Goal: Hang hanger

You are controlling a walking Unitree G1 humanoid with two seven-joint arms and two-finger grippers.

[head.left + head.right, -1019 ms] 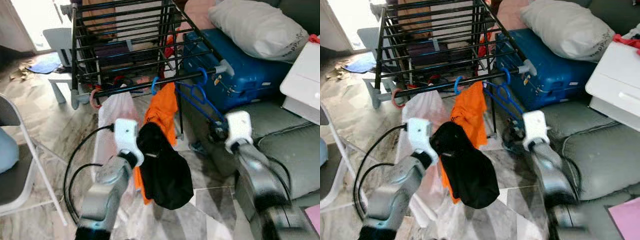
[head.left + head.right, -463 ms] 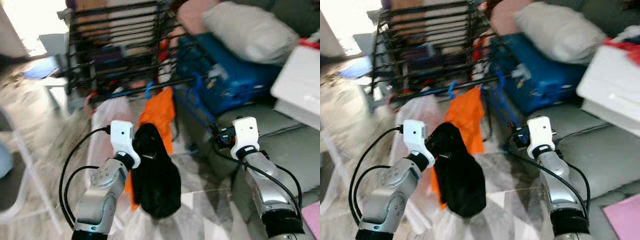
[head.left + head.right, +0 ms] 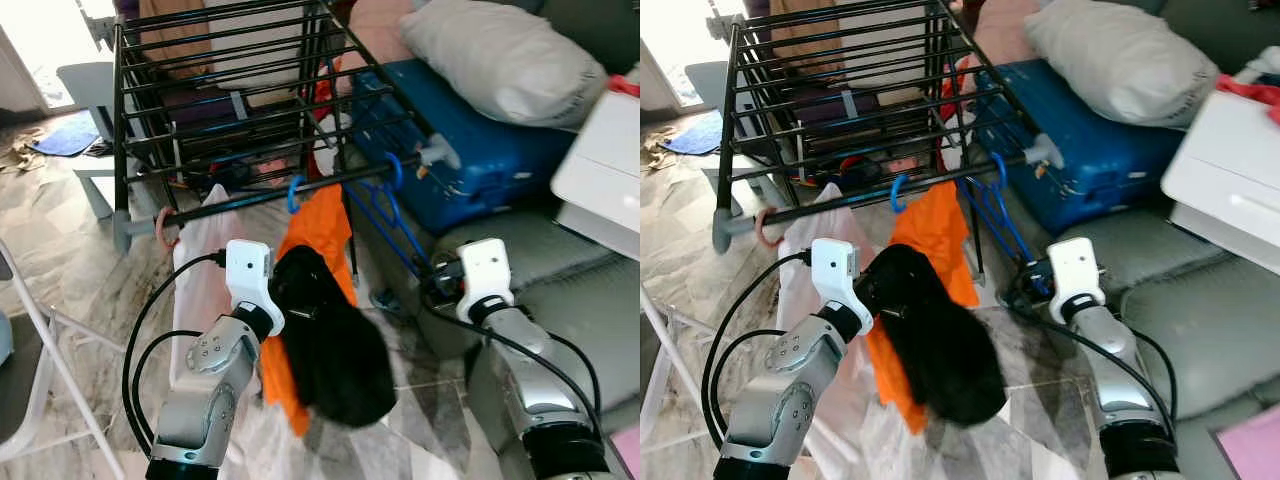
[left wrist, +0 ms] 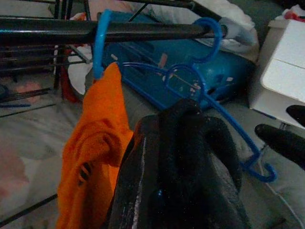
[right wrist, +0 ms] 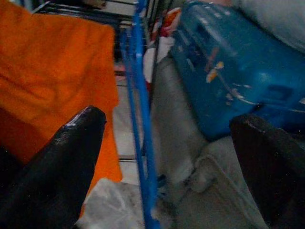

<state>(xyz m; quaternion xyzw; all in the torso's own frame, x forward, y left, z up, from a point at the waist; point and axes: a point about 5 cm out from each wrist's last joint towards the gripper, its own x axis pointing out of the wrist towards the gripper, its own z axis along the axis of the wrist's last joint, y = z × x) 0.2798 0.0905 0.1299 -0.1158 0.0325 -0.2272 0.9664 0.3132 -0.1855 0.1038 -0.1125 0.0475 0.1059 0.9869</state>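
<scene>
Blue hanger [image 3: 392, 205] now hangs free of right fingers [image 5: 71, 157].

The drying rack [image 3: 250, 110] is black-painted metal tubing with grey plastic end caps. The blue hanger [image 3: 385, 205] is thin, smooth plastic. The orange garment [image 3: 322, 228] and the black garment [image 3: 335, 345] are matt cloth. The blue suitcase [image 3: 480, 150] has a hard, slightly glossy shell. The floor [image 3: 90, 270] is polished marble-pattern tile.

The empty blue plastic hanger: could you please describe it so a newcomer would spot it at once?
Find the black metal drying rack beside the blue suitcase. On its front rail, nearest the suitcase, hangs the empty blue plastic hanger. Unlike the neighbouring hanger carrying an orange garment, it is bare.
</scene>
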